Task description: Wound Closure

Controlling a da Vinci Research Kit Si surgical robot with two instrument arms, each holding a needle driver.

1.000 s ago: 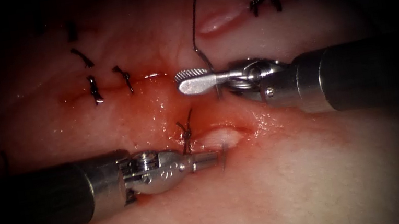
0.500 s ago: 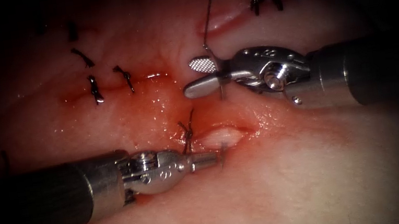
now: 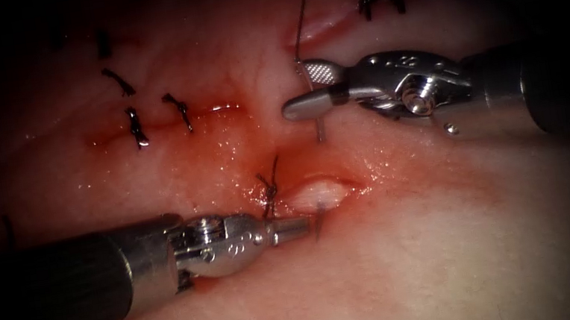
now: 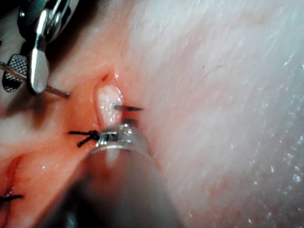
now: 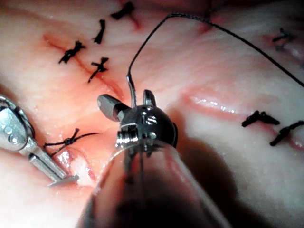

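Left of the open cut (image 3: 316, 194), several tied stitches (image 3: 135, 128) already close the tissue (image 3: 422, 268). The left tool (image 3: 294, 228), jaws closed, grips the needle (image 3: 318, 217) emerging at the cut's near lip. Above the cut, the right tool (image 3: 305, 93), jaws parted, straddles the needle's tail end unclamped.

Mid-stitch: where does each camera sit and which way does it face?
Endoscope: above and in front, facing the cut in the tissue; both grippers show.
Left wrist: along its shaft at the left gripper, shut on the needle near its tip.
Right wrist: along its shaft at the right gripper, open, holding nothing.
Shared: the needle, lodged in the tissue.
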